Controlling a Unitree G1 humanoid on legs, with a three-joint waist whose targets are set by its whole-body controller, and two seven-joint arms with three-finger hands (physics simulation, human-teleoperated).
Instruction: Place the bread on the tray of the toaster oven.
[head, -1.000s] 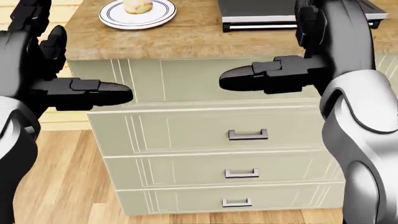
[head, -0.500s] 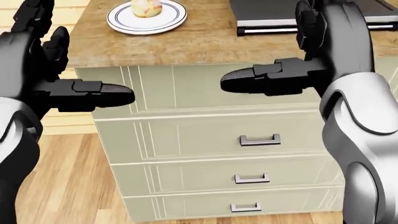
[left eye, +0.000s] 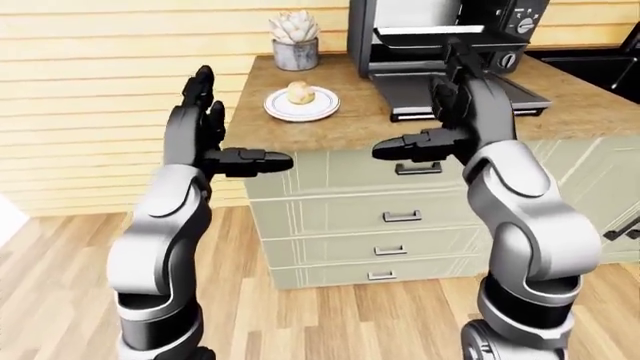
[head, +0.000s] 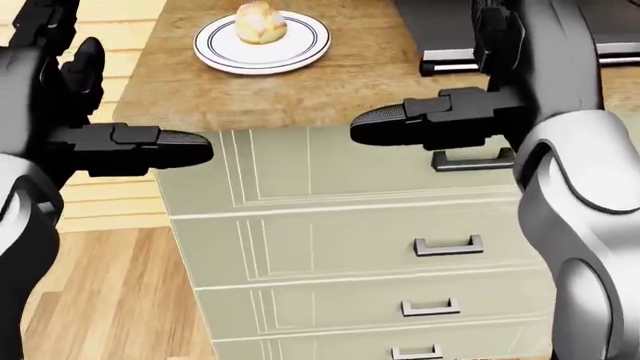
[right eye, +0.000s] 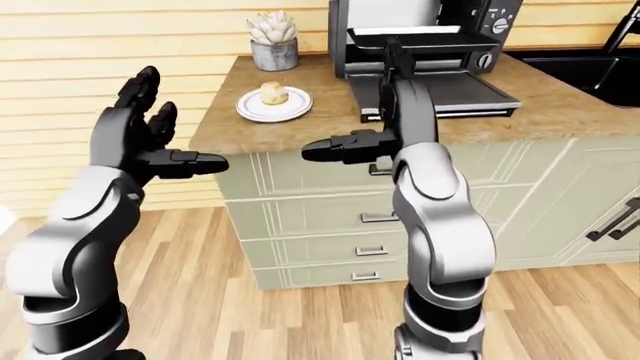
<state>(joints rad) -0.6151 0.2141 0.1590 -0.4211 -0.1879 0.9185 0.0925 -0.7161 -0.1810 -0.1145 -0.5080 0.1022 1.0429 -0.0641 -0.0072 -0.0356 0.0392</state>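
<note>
The bread (head: 260, 21), a small round roll, lies on a white blue-rimmed plate (head: 215, 46) on the wooden counter (head: 330, 82). The black toaster oven (left eye: 440, 30) stands to the right of the plate. Its door (left eye: 455, 94) is folded down and its tray (left eye: 430, 34) shows inside. My left hand (left eye: 225, 131) and right hand (left eye: 430, 112) are open and empty. Both are raised short of the counter's near edge, palms facing each other, thumbs pointing inward. The right hand partly hides the oven door.
A potted succulent (left eye: 293, 37) stands above the plate in the left-eye view. Pale green drawers (left eye: 400, 217) with metal handles fill the cabinet below the counter. A dark sink area (left eye: 590, 60) lies at the right. The floor (left eye: 330, 322) is wooden and a slatted wall (left eye: 100, 90) runs at the left.
The whole head view has shifted: the counter, plate and oven slid down and to the right, so the camera moved. Both hands keep the same open pose.
</note>
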